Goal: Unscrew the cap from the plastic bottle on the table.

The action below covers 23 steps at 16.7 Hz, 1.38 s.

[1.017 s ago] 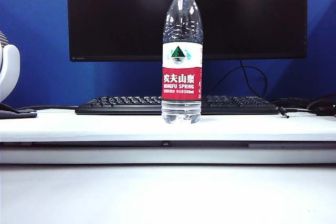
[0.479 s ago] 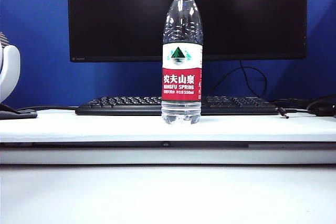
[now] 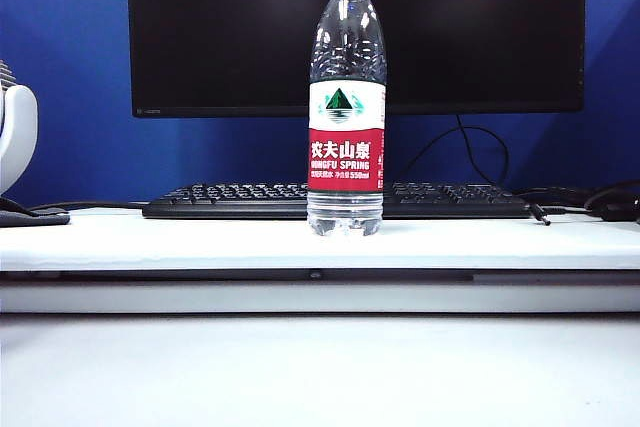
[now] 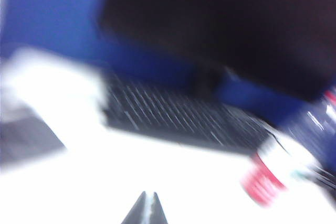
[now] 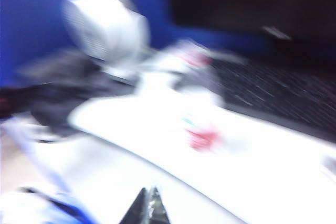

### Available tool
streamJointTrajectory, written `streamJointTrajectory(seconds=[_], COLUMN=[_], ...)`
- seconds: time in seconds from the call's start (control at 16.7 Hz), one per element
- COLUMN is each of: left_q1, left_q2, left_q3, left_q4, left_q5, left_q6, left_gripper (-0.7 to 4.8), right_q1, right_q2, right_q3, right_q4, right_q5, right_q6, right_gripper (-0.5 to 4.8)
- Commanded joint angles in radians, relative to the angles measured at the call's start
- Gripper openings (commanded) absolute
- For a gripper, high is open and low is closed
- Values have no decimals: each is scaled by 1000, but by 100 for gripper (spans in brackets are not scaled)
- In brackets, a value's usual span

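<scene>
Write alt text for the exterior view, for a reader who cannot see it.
A clear plastic bottle with a red-and-white label stands upright on the white table, its neck open with no cap showing, only a thin red ring. Behind it lie a black keyboard and a dark monitor against a blue partition. Neither robot hand appears in this view.

left end effector [image 4: 148, 203]: closed | right end effector [image 5: 148, 198]: closed (both blurred)
</scene>
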<state>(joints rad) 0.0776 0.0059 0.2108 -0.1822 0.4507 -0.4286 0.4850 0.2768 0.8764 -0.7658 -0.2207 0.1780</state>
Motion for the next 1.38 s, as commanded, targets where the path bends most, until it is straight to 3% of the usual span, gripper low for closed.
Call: streamJointTrajectory(seconds=[0.06,0.12,0.36,0.42,0.96,1.38], left_q1=[0,0,0,0,0,-1], left_q2=[-2,-3,-3,-3,-3,-3], left_q3=[-66,-82,-90,-90,-90,-90], left_q4=[7,2,-71,-71,-71,-71], left_q5=[101,116,114,111,111,111], left_q6=[-28,-28,-27,-27,-27,-27], left_gripper=[-5,-5,-5,-5,-5,-5], right_q1=[0,0,0,-1,2,1], right_q2=[-2,-2,-2,-2,-2,-2], right_q3=[-98,-142,-460,-510,-588,-588], right_q4=[91,140,588,616,342,321], right_q5=[213,283,577,592,552,556], right_q6=[-3,-3,-18,-16,5,5], right_gripper=[-1,-1,-1,-1,-1,-1])
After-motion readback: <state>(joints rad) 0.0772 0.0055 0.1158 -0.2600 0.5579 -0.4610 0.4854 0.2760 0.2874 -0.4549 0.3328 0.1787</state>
